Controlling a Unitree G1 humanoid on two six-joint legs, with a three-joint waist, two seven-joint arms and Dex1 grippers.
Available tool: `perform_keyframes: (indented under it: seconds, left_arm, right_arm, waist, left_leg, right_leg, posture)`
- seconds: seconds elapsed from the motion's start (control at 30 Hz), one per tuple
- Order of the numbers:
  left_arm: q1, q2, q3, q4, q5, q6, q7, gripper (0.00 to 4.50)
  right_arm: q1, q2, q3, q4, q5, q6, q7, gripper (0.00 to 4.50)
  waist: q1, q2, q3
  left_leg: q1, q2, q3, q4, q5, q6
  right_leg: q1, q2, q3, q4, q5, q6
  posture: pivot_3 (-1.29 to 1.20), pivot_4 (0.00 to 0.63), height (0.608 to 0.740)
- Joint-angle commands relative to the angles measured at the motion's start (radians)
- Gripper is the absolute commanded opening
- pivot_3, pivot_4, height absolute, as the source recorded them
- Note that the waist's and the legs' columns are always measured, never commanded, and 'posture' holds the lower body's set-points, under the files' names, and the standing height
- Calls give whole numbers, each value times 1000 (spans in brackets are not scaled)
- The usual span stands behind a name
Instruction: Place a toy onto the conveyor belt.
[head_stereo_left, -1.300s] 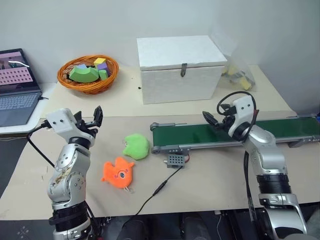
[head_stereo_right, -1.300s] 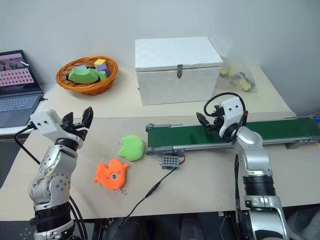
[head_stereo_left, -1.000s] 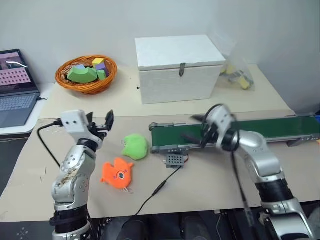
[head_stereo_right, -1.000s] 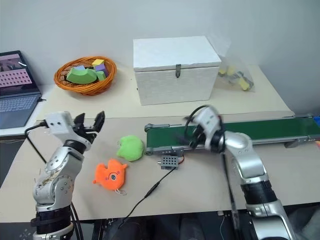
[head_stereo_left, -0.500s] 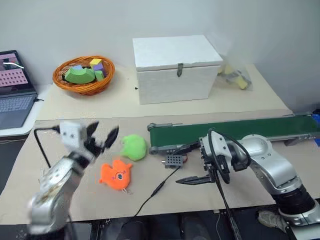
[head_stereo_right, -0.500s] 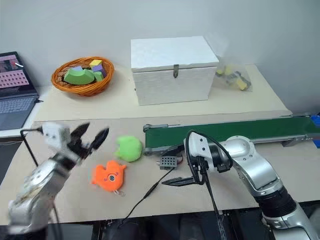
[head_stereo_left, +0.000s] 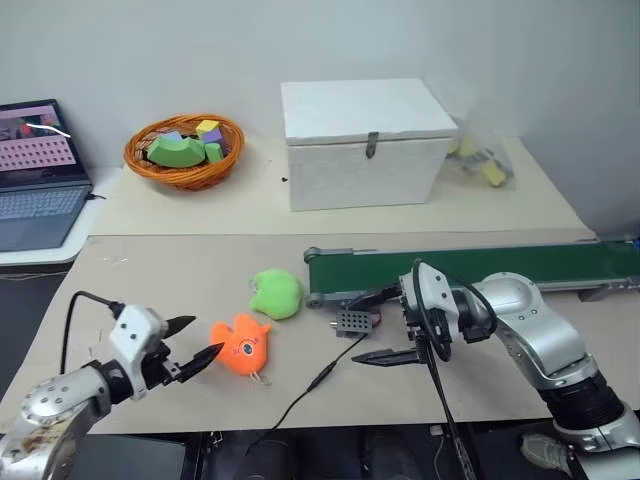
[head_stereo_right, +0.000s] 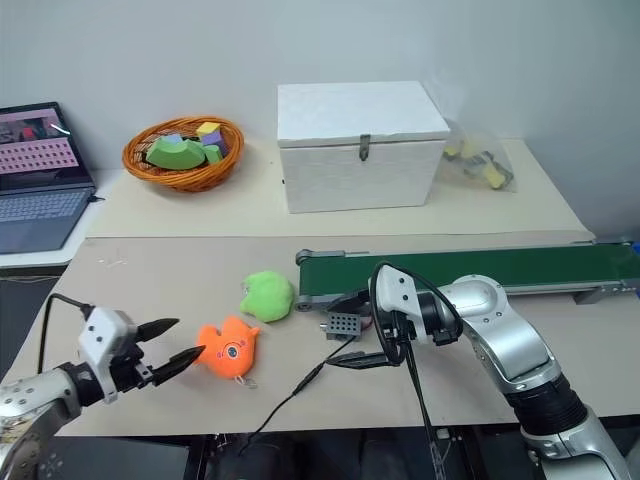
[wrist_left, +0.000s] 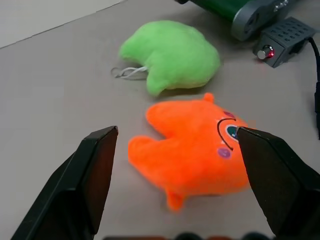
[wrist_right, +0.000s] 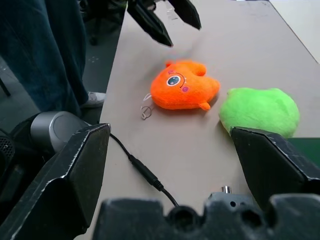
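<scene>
Basically nothing of the actual job is done yet, as far as I can see from here. Over on the left, the left gripper (head_stereo_left: 193, 341) is low over the counter (head_stereo_left: 150, 270) with its fingers spread wide and nothing between them, pointing right at the orange toy (head_stereo_left: 240, 346) and just short of it; I can't tell if a fingertip is brushing it. The toy lies flat on the counter, with the green plush blob (head_stereo_left: 276, 293) just beyond it. Next along is the conveyor belt (head_stereo_left: 520, 266), bare green, nothing riding on it. The right gripper (head_stereo_left: 385, 325) hangs in front of the belt's near end, by the little control box (head_stereo_left: 352, 321), fingers wide apart and empty too. So what's left: grab the toy, lift it, carry it over, drop it on the belt.
</scene>
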Motion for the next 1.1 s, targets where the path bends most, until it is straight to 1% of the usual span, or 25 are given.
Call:
perform_keyframes:
  seconds: [0.03, 0.33, 0.63, 0.93, 1.0, 1.03, 1.1]
  left_arm:
    - [-34, -25, -75, 49, 41, -51, -23, 4027]
    - [-55, -64, -170, 171, 112, -95, -34, 4027]
    - [-79, -64, -198, 214, 161, -111, -16, 4027]
    - [-89, -66, -212, 223, 168, -103, -10, 4027]
    - [-89, -68, -210, 216, 159, -95, -13, 3513]
    - [-89, -68, -208, 213, 154, -90, -16, 3402]
    - [-90, -67, -206, 211, 149, -85, -19, 2728]
  right_arm:
    - [3, -2, -35, -29, 10, -8, -12, 4500]
    - [24, -13, -62, -55, 24, 5, -29, 4500]
    - [22, -10, -77, -53, 33, 19, -33, 4500]
    - [19, -6, -80, -63, 37, 26, -53, 4500]
    - [19, -5, -81, -65, 38, 26, -57, 4500]
    - [18, -4, -81, -66, 38, 27, -60, 4500]
    - [16, -2, -81, -66, 38, 27, -64, 4500]
  waist:
    - [-3, 0, 0]
    - [-1, 0, 0]
    - [3, 0, 0]
    - [4, 0, 0]
    - [4, 0, 0]
    - [4, 0, 0]
    - [4, 0, 0]
  left_leg:
    - [0, 0, 0, 0, 0, -1]
    - [1, 1, 0, 0, -2, 2]
    - [1, 1, 0, 0, -2, 2]
    - [2, 1, 0, 0, -2, 2]
    - [2, 1, -1, 0, -2, 2]
    - [2, 1, -1, 0, -2, 2]
    - [2, 1, -1, 0, -2, 3]
  right_leg:
    - [0, 0, 0, 0, 0, 0]
    - [1, 0, 0, 0, 0, 0]
    - [1, 0, 0, 0, -1, 0]
    - [1, 0, 0, 0, -1, 0]
    - [1, 0, 0, 0, -1, 0]
    - [1, 0, 0, 0, -1, 0]
    - [1, 0, 0, 0, -1, 0]
  posture:
    - [0, 150, 740]
    - [0, 150, 740]
    - [0, 150, 740]
    - [0, 150, 740]
    - [0, 150, 740]
    - [0, 150, 740]
    - [0, 150, 740]
